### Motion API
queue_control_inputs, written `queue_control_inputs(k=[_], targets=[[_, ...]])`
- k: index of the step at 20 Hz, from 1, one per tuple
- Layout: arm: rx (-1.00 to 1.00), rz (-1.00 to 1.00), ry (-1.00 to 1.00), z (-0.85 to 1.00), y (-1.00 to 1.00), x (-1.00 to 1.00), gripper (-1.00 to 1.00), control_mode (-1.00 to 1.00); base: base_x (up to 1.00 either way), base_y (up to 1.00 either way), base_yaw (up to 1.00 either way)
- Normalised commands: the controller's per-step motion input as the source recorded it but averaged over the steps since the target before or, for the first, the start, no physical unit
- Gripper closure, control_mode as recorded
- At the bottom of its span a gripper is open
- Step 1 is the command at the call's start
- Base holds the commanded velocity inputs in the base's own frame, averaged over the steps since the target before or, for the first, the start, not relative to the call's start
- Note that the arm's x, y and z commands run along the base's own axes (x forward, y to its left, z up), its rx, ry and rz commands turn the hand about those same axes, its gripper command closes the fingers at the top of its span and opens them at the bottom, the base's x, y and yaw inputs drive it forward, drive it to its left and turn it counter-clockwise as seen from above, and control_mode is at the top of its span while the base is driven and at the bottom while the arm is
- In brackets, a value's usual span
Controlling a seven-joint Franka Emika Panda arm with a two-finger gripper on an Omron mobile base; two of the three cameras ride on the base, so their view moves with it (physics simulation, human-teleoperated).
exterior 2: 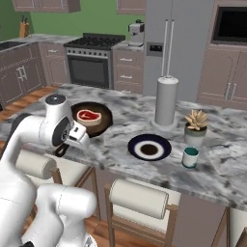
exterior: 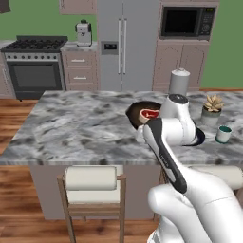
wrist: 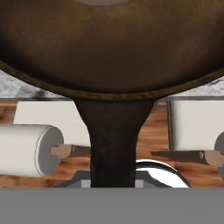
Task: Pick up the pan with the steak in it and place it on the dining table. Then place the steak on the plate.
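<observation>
The dark pan (exterior: 136,112) (exterior 2: 102,121) sits at the near edge of the marbled dining table (exterior: 80,128) (exterior 2: 120,140), and I cannot tell whether it rests on the top or hangs just above it. The red steak (exterior: 152,114) (exterior 2: 89,116) lies inside it. My gripper (exterior 2: 66,146) is shut on the pan's short handle (wrist: 112,140), which runs down from the pan's brown body (wrist: 112,48) in the hand view. A dark-rimmed plate (exterior 2: 149,147) (exterior: 201,137) lies on the table to the right of the pan, partly hidden by my arm in the left base view.
A tall paper towel roll (exterior 2: 166,101) (exterior: 179,81), a potted succulent (exterior 2: 196,128) (exterior: 212,108) and a teal cup (exterior 2: 190,157) (exterior: 223,134) stand beyond and beside the plate. Cream-padded stools (exterior: 91,182) (exterior 2: 140,198) line the table's near side.
</observation>
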Motion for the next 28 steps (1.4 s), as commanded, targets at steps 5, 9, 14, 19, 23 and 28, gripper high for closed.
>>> queue_control_inputs(k=[5,9,14,19,23,28], targets=[[0.0,0.0,0.0,-0.13,0.0,0.74,1.0,-1.0,0.0,0.0,0.0],[0.0,0.0,0.0,-0.17,0.0,0.51,1.0,-1.0,0.0,0.0,0.0],[-0.01,0.0,0.01,-0.1,0.0,0.19,1.0,-1.0,0.0,0.0,0.0],[-0.01,0.0,0.0,-0.11,0.0,0.02,1.0,-1.0,0.0,0.0,0.0],[-0.02,0.0,0.0,-0.31,0.0,0.09,1.0,-1.0,0.0,0.0,0.0],[-0.01,0.0,0.0,-0.36,0.0,0.18,1.0,-1.0,0.0,0.0,0.0]])
